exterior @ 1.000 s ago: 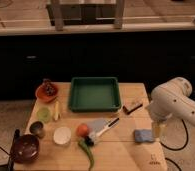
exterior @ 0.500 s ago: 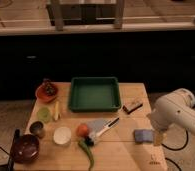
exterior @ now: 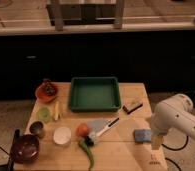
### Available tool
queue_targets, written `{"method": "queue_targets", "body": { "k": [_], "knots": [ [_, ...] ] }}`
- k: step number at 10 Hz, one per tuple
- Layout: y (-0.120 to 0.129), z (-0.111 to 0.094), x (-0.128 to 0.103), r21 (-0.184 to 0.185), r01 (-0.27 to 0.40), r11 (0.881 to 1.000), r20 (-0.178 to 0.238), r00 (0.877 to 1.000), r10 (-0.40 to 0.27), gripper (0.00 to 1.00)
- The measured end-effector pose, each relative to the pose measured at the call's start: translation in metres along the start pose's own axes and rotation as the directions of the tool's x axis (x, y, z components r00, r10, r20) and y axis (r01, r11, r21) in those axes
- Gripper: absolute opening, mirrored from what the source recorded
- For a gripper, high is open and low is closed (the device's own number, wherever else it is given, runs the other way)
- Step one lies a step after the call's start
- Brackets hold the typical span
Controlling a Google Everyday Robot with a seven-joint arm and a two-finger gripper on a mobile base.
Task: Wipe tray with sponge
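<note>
The wooden desk (exterior: 122,156) carries everything. At its far middle lies the dark green tray (exterior: 94,93), flat, with raised sides. The robot's white arm (exterior: 178,116) reaches in over the desk's right edge, well apart from the tray.

At the near left corner stands 1 dark maroon bowl (exterior: 25,148). An orange-red bowl (exterior: 46,91) with something dark in it sits left of the tray. A grey flat tool with a dark handle (exterior: 102,127) lies slantwise in front of the tray. A white round dish (exterior: 62,135) stands right of the maroon bowl, and a long green pepper (exterior: 87,151) lies near the front edge.

The blue sponge (exterior: 142,135) lies flat on the desk at the near right, well clear of the tray. The gripper (exterior: 157,141) points down just beside the sponge's right edge; whether it is spread or closed cannot be told, nor whether it touches the sponge.

A yellow-tan block with a dark top (exterior: 132,106) lies off the tray's right front corner. Smaller still are a pale green cup (exterior: 43,114), a metal cup (exterior: 37,129), a yellowish strip (exterior: 56,110) and 1 orange-red round fruit (exterior: 81,130).
</note>
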Motion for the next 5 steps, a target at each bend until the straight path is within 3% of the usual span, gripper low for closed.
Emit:
{"method": "queue_targets", "body": {
  "k": [5],
  "knots": [
    [0.003,0.023,-0.003,-0.018,0.026,1.000,0.015,1.000,-0.026,0.80]
  ]
}}
